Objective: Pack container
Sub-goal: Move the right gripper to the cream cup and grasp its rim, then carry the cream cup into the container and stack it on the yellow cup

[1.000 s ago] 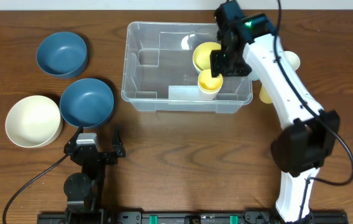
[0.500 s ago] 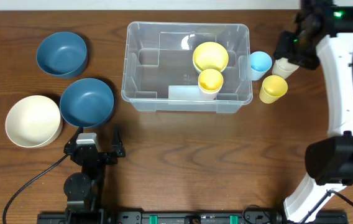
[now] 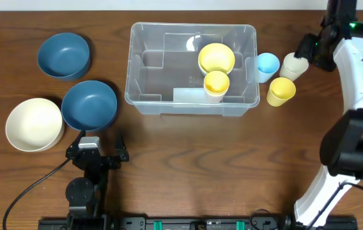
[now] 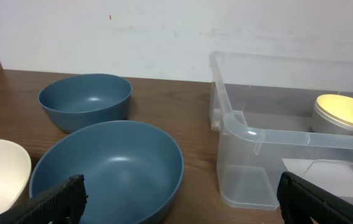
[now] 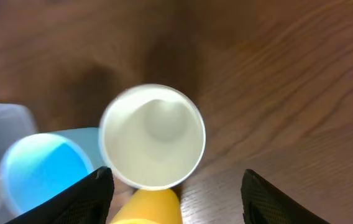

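Over the last sec the right gripper [image 5: 176, 190] has left the container [image 3: 169, 27] & swung out to the upper right of the overhead frame. It now hangs above the cream cup [image 5: 152, 135], fingers apart, nothing held. The small yellow cup [image 3: 216, 84] it was over 1 s ago stands inside the container's right half, just below the yellow bowl [image 3: 216, 57] in frame. We reckon that drop-off is done & the cream cup is prob. next.

The container hasn't shifted: top ctr of the overhead view, open.

Just right of its wall sit the blue cup [image 3: 268, 63], the cream cup & a 2nd yellow cup [image 3: 281, 91], tightly bunched, so we'd expect the grab to risk nudging a neighbour.

The left gripper [image 4: 183, 199] is unchanged at lower left, fingers apart, empty. Ahead of it are the near blue bowl [image 3: 89, 105], far blue bowl [image 3: 64, 55] & cream bowl [image 3: 34, 124], all outside, so most packing looks undone.
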`<action>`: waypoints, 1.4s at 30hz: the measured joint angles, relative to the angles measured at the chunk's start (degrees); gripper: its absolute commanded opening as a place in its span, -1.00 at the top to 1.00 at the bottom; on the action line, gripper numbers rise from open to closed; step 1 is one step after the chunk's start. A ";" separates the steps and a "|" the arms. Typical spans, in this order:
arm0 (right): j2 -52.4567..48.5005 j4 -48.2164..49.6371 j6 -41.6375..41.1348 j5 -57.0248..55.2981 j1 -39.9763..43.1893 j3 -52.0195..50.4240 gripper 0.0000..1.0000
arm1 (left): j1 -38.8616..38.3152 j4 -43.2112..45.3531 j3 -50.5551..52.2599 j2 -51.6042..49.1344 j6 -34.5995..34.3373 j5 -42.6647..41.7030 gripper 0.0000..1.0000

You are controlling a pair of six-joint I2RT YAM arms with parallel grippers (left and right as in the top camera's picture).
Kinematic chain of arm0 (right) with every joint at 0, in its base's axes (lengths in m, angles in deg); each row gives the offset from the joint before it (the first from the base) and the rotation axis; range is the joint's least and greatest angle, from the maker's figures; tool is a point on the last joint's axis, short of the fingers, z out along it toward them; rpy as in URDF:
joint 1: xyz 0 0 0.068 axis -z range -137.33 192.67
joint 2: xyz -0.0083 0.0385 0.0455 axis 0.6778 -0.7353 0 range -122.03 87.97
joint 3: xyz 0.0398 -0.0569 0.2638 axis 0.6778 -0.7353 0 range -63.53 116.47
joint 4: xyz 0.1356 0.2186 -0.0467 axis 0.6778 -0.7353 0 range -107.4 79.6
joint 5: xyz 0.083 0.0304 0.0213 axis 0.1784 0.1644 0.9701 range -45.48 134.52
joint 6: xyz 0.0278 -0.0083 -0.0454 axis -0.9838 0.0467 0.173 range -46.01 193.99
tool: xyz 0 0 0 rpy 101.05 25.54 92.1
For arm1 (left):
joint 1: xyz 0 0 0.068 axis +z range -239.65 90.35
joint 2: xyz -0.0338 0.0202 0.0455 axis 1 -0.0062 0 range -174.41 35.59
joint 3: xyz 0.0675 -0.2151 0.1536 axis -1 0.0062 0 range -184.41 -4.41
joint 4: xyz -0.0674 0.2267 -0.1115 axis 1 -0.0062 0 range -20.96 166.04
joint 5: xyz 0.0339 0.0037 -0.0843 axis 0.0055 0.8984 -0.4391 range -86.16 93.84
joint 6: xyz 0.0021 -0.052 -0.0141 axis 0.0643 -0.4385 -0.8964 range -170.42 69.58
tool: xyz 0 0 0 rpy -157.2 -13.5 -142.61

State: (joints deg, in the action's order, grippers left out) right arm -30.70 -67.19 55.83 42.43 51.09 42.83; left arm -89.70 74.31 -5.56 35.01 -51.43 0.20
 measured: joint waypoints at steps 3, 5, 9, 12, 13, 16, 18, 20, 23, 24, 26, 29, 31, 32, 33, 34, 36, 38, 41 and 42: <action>-2.27 0.13 0.00 -0.11 0.28 -0.04 -0.22 | 0.00 0.00 0.00 0.00 0.00 0.00 -0.96; -3.54 0.17 0.07 -0.13 0.85 -0.04 -0.06 | 0.00 0.00 0.00 0.00 0.00 0.00 -0.96; -5.73 0.26 0.07 -0.39 2.21 -0.07 0.34 | 0.00 0.00 0.00 0.00 0.00 0.00 -0.96; -7.17 0.28 0.04 -0.50 2.51 -0.07 0.61 | 0.00 0.00 0.00 0.00 0.00 0.00 -0.96; -7.56 0.28 -0.20 -0.55 2.51 -0.07 0.69 | 0.00 0.00 0.00 0.00 -0.02 0.00 -0.96; -8.26 0.24 -0.46 -0.50 2.51 -0.07 0.88 | 0.00 0.00 0.00 0.00 0.00 0.00 -0.96; -8.26 -0.04 -0.81 -0.31 2.56 -0.04 0.97 | 0.00 0.00 0.00 0.00 0.00 0.00 -0.96; -8.09 -0.94 -1.14 -0.24 2.58 0.00 0.98 | 0.00 0.00 0.00 0.00 0.00 0.00 -0.96; -7.85 -2.95 -1.62 -0.07 3.06 0.04 0.98 | 0.00 0.00 0.00 0.00 0.00 0.00 -0.96; -7.74 -3.45 -1.75 -0.09 3.23 0.04 0.98 | 0.00 0.00 0.00 0.00 0.00 0.00 -0.96; -7.04 -4.52 -1.77 0.13 3.58 0.04 0.95 | 0.00 0.00 0.00 0.00 0.00 0.00 -0.96; -4.46 -5.68 -1.53 1.77 3.87 0.04 0.95 | 0.00 0.00 0.00 0.00 0.00 0.00 -0.96; -0.70 -6.21 -0.92 3.96 3.85 0.04 0.93 | 0.00 0.02 0.00 0.00 0.00 0.00 -0.96; 1.44 -6.32 -0.57 5.22 3.78 0.04 0.93 | 0.00 0.00 0.00 0.00 0.00 0.00 -0.96; 3.72 -6.34 -0.07 6.49 3.54 0.04 0.93 | 0.00 0.00 0.00 0.00 0.00 0.00 -0.96; 5.92 -6.40 0.39 7.54 3.23 0.07 0.93 | 0.00 0.00 0.00 0.00 0.00 0.00 -0.96; 10.62 -6.71 1.09 9.20 1.75 0.35 0.92 | 0.00 0.00 0.00 0.00 0.00 0.00 -0.96; 14.10 -6.84 1.62 10.21 -0.72 0.79 0.91 | 0.00 0.00 0.00 0.00 0.00 0.00 -0.96; 17.40 -6.86 2.43 11.39 -6.64 1.31 0.89 | 0.00 0.00 0.00 0.00 0.00 -0.02 -0.96; 17.75 -6.88 2.54 11.65 -9.05 1.38 0.87 | 0.00 0.00 0.00 0.00 0.00 0.00 -0.96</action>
State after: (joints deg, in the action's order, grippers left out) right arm -12.95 -74.08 58.37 54.08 42.05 44.21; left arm -89.70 74.31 -5.56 35.01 -51.43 0.20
